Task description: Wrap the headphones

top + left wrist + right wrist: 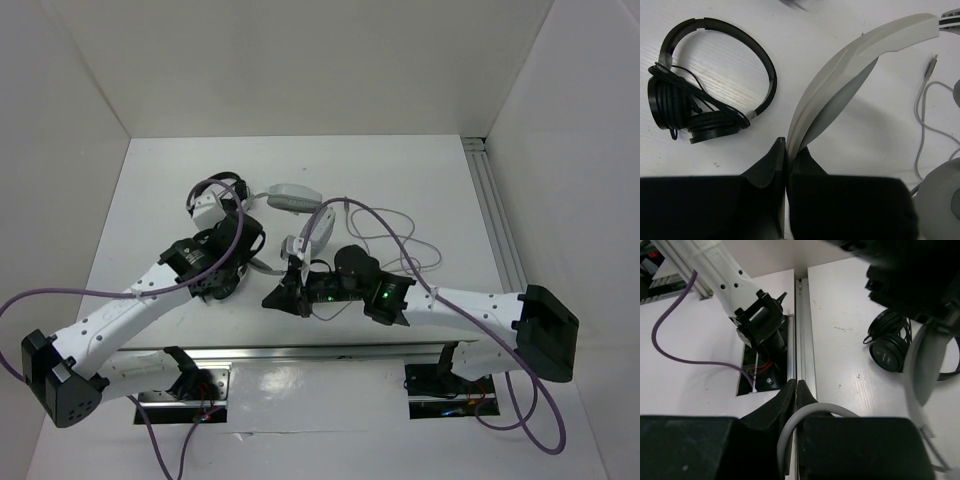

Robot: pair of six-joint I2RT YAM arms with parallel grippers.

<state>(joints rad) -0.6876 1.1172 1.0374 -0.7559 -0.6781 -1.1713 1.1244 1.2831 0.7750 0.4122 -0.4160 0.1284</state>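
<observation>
The light-grey headphones are held up above mid-table, with an ear cup (290, 195) at the back and the headband (322, 225) in front of it. My left gripper (250, 245) is shut on the headband's white edge (840, 75), fingertips (786, 147) pinching it. The thin grey cable (400, 235) loops to the right on the table and also shows in the left wrist view (922, 110). My right gripper (285, 295) is shut on a bend of the cable (810, 412), jaws together, near the table's front edge.
Small black headphones (705, 85) lie on the table at the back left, beside the left gripper, and also show in the right wrist view (890, 345). A metal rail (805, 330) runs along the front edge; another rail (495, 220) lines the right side. White walls enclose the table.
</observation>
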